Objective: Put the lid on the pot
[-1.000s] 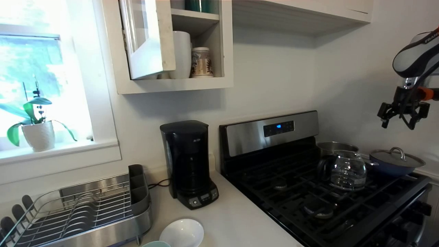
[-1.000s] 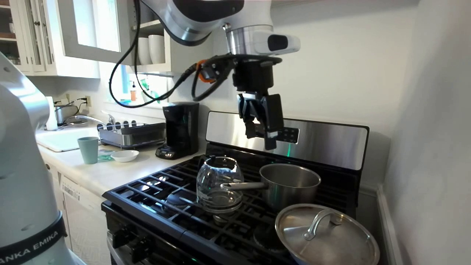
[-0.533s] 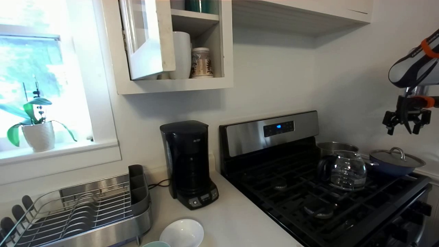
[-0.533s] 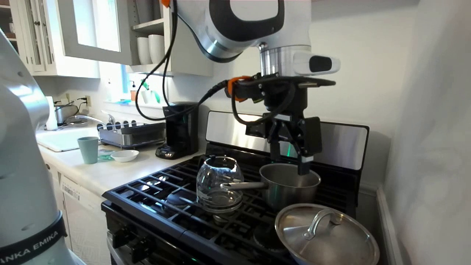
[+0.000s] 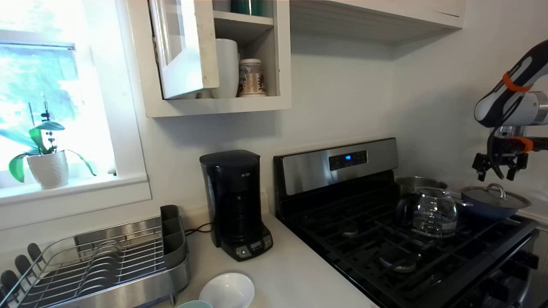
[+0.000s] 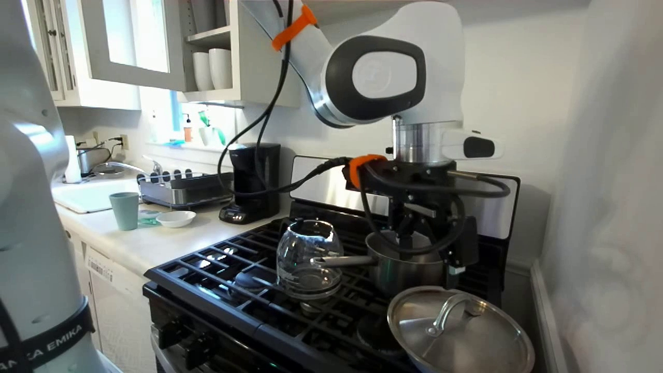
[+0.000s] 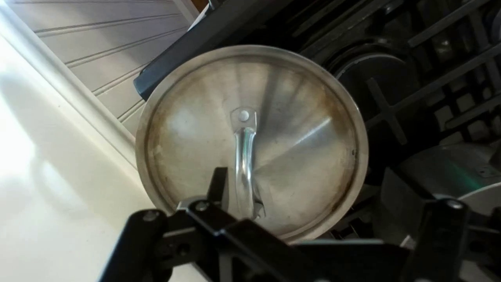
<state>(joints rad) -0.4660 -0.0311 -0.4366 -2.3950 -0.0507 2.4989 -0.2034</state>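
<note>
White arm [image 6: 440, 67] with black oval ring [image 6: 339, 77], orange straps [image 6: 293, 29], black cables [image 6: 284, 67], black fingers [image 7: 217, 184].

shiny round grey lid [image 7: 289, 152], arched handle [image 7: 244, 168] up, near the open-topped silver pot [image 6: 401, 274]

This is a kitchen, shown by its stove [image 5: 368, 244]. Beside the stove, a counter [image 5: 295, 265] bears a coffee maker [image 5: 233, 196] and a dish rack [image 5: 158, 282].

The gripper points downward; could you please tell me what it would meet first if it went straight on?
Most likely the lid, near its handle: in an exterior view the open gripper hangs above it, pointing down. Depth is unclear, so the silver pot might come first.
</note>
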